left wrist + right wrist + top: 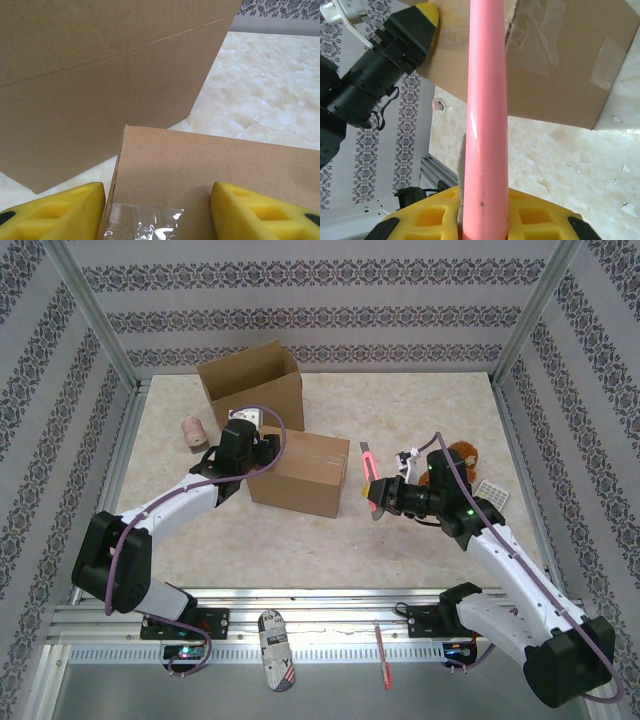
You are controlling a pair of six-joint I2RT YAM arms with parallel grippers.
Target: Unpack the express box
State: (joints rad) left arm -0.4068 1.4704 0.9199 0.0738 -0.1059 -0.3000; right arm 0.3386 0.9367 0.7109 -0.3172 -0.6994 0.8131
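The taped express box (pixel 300 472) sits mid-desk (pixel 430 405), just in front of an open carton (pixel 250 385). The left tool (pixel 265 448) is at the box's top left edge, fingers spread — nothing gripped. The right tool (pixel 376 494) clamps a pink cutter (pixel 366 460) — just beside the box's right end.

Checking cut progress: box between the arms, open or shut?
Shut. The box is flat on top, and clear tape covers its edge.
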